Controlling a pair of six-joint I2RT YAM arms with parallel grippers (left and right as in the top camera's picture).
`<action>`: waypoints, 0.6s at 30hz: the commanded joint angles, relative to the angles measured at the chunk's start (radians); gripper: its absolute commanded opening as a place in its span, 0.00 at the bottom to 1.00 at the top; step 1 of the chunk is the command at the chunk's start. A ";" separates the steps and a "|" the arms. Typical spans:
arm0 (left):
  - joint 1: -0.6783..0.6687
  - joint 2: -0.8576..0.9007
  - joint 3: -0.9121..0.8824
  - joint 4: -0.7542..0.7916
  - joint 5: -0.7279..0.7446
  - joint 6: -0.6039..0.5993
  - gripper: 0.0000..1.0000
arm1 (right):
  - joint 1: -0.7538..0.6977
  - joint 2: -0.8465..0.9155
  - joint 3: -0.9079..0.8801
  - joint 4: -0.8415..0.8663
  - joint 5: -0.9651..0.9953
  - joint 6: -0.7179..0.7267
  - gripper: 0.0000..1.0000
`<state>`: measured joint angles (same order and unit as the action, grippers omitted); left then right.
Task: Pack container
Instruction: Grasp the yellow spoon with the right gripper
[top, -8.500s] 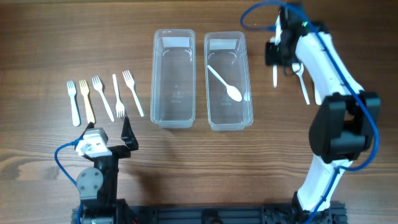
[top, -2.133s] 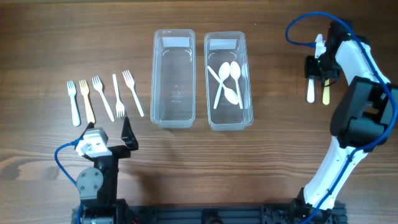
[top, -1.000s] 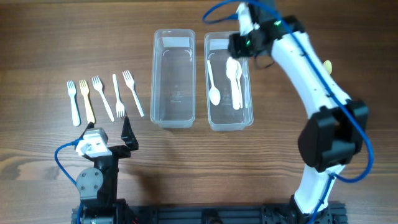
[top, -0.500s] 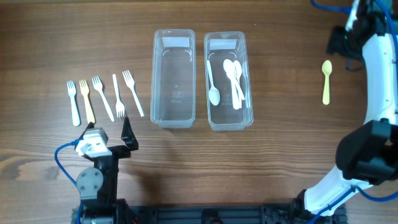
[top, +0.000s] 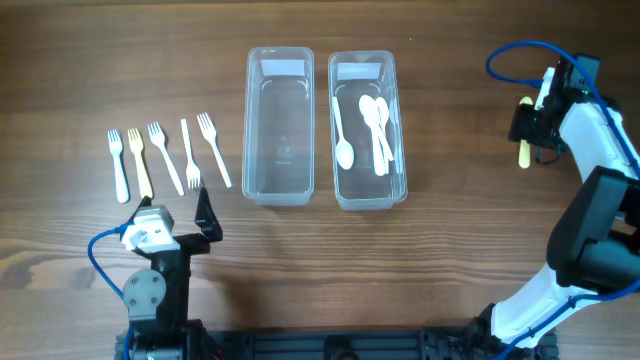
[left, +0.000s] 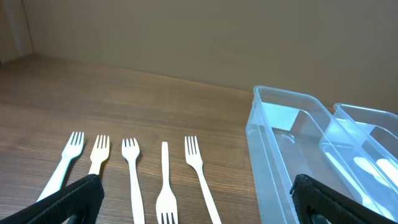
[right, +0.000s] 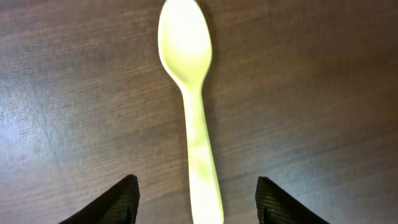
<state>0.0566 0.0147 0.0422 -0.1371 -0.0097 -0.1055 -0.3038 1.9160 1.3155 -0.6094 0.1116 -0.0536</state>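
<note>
A pale yellow spoon (top: 523, 155) lies flat on the wooden table at the far right. My right gripper (top: 529, 128) hangs over its upper part. In the right wrist view the spoon (right: 186, 56) points bowl-away, and its handle runs between the open right gripper (right: 198, 208) fingers (right: 109, 205) without touching them. Two clear containers stand side by side: the left one (top: 252, 120) is empty, the right one (top: 400, 150) holds three white spoons (top: 375, 125). My left gripper (top: 172, 212) rests open near the front left, holding nothing.
Several white and cream forks (top: 165, 155) lie in a row left of the containers, also visible as forks (left: 163, 180) ahead of the left gripper (left: 196, 208). The empty container (left: 273, 118) stands to their right. A blue cable (top: 510, 55) loops above the right arm.
The right arm left the right container, swung to the far right corner, and has now come down over the yellow spoon. The left arm and the forks have not moved.
</note>
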 joint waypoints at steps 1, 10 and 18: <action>-0.007 -0.006 -0.007 0.003 0.009 0.023 1.00 | 0.002 0.032 -0.016 0.043 -0.015 -0.028 0.60; -0.007 -0.006 -0.006 0.003 0.009 0.023 1.00 | 0.001 0.148 -0.016 0.146 -0.061 -0.107 0.60; -0.007 -0.006 -0.006 0.003 0.009 0.023 1.00 | 0.002 0.184 -0.013 0.151 -0.088 -0.126 0.10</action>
<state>0.0566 0.0147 0.0422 -0.1371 -0.0097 -0.1055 -0.3038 2.0495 1.3087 -0.4461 0.0395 -0.1692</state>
